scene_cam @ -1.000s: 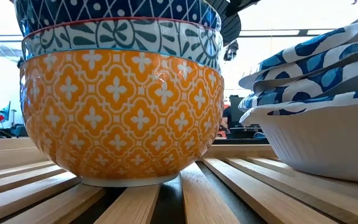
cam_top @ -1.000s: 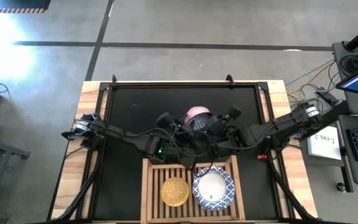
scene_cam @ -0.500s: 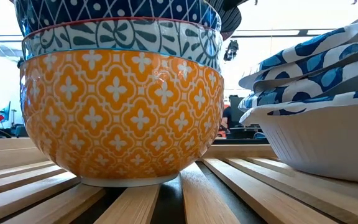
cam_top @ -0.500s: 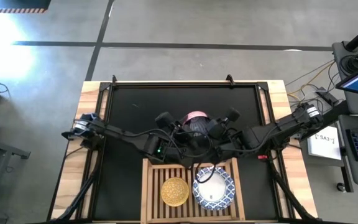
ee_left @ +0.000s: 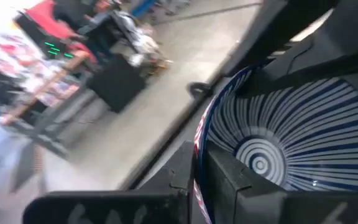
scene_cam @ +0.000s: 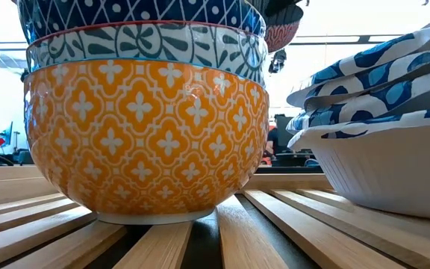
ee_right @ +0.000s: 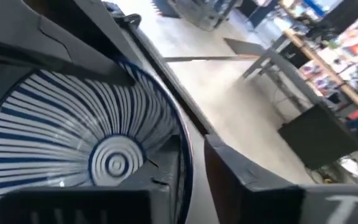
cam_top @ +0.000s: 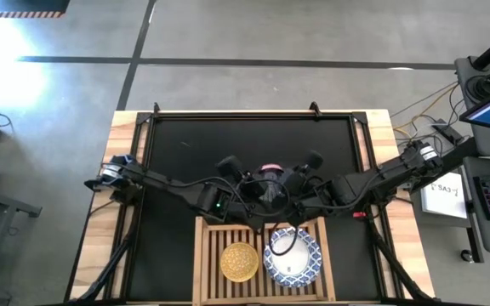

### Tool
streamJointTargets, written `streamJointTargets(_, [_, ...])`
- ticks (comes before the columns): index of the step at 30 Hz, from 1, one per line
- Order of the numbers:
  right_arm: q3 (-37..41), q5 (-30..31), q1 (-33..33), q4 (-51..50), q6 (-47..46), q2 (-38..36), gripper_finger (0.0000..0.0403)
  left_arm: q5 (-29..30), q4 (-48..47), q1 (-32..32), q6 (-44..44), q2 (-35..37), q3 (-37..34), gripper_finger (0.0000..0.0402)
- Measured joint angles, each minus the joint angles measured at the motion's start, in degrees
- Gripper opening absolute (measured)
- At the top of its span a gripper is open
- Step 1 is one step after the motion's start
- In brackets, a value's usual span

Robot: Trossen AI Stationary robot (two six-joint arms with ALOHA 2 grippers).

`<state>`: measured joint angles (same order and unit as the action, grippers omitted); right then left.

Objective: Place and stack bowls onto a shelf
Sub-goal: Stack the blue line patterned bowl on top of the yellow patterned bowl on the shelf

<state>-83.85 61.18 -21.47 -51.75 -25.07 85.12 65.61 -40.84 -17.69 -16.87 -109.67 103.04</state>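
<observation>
The red bowl (cam_top: 270, 172) hangs in the air between the two grippers, just beyond the far edge of the shelf (cam_top: 204, 255). Its inside shows blue and white stripes running to a ringed centre (ee_left: 260, 163). The left gripper (ee_left: 199, 180) pinches the rim on one side, one finger inside and one outside. The right gripper (ee_right: 190, 163) is open around the opposite rim, one finger inside and one outside. Below and nearer than the grippers, on the shelf, stands a stack of small bowls with the yellow bowl (scene_cam: 146, 138) at the bottom, and just beside it a stack of white bowls (cam_top: 293, 255).
</observation>
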Motion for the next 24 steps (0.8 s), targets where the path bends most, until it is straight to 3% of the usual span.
streamJointTargets(17, [-0.3,-11.6,0.1,1.0,1.9,-4.2,0.0155,-17.8,-5.5,0.2,-7.7,-0.4,-0.2,0.0004])
streamJointTargets(24, [-0.2,-25.6,0.2,0.6,2.0,-9.2,0.0168,-25.8,-8.8,0.2,-11.2,-0.3,-0.1,0.0004])
